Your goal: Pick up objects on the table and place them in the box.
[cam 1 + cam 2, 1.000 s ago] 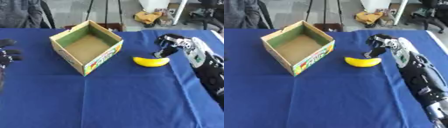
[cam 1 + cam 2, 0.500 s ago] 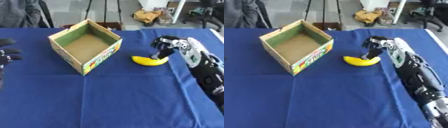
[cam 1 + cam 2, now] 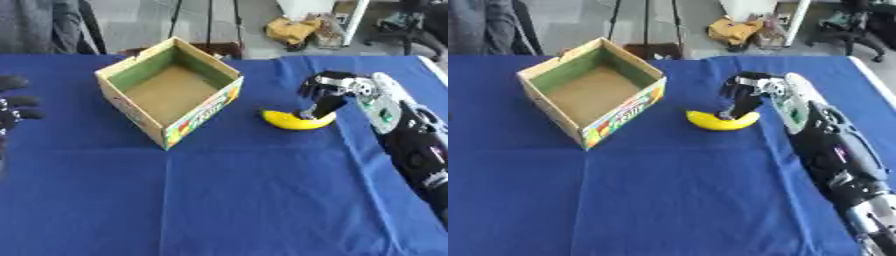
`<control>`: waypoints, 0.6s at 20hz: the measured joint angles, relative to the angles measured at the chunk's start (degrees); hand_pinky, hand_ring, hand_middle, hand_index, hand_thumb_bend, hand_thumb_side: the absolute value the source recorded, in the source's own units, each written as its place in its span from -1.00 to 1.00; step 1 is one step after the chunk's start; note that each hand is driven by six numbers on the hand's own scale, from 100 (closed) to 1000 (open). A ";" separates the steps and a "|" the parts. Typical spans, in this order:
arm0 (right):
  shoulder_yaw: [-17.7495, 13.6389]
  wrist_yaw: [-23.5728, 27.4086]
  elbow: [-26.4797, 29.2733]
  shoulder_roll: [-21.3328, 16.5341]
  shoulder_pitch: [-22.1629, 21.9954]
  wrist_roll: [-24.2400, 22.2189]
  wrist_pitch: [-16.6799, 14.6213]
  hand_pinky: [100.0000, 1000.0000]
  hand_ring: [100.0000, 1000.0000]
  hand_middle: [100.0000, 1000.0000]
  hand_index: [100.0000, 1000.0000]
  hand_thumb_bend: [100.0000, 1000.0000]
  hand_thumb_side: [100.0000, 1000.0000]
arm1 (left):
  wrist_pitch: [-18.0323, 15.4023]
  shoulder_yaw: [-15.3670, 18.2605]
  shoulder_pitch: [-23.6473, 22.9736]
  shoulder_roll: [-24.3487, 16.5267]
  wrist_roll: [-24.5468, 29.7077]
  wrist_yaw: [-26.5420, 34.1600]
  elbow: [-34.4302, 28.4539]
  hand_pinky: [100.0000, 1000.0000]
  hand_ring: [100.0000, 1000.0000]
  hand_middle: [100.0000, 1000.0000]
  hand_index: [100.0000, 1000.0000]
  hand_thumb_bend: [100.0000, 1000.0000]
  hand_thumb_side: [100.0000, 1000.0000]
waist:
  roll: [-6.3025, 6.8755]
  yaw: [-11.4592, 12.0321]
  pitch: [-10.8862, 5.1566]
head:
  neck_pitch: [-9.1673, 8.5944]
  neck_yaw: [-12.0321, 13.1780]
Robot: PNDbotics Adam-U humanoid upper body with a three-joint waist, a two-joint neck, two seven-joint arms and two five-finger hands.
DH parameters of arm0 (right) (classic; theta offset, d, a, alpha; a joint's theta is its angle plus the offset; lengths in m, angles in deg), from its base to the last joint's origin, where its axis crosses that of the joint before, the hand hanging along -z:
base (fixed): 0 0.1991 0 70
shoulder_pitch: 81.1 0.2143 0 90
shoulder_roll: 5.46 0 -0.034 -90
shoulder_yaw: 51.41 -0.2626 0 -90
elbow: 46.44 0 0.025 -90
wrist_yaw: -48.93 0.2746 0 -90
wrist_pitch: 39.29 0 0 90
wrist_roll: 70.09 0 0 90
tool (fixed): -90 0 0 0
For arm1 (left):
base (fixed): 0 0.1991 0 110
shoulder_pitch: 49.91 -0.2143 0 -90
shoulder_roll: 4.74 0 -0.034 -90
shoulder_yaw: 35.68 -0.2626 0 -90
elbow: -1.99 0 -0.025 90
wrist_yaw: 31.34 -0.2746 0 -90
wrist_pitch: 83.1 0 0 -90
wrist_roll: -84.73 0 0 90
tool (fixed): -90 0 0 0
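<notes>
Your right hand [image 3: 331, 91] hangs over the middle of the banana [image 3: 295, 121], fingers curled down and touching it but not yet wrapped round it. The banana lies on the blue desk [image 3: 262, 200] just right of the open box [image 3: 166, 95]. Close round its middle before lifting, so that it stays level.
</notes>
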 measured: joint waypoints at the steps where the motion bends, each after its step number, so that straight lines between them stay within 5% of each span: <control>1: 0.13 0.10 0.03 0.00 -0.01 -0.30 0.01 0.37 0.49 0.42 0.64 -0.40 -0.37 | 0.00 0.00 0.00 0.00 0.00 0.00 0.00 0.09 0.15 0.27 0.38 0.05 1.00 | 0.00 0.00 -0.01 | 0.00 0.00; 12: 0.62 -0.25 0.03 0.02 -0.49 -2.86 0.53 0.36 0.48 0.43 0.64 -0.44 -0.37 | 0.00 0.00 0.00 0.00 0.00 0.09 0.00 0.09 0.15 0.27 0.38 0.05 1.00 | 0.23 0.23 -0.04 | 0.01 -0.02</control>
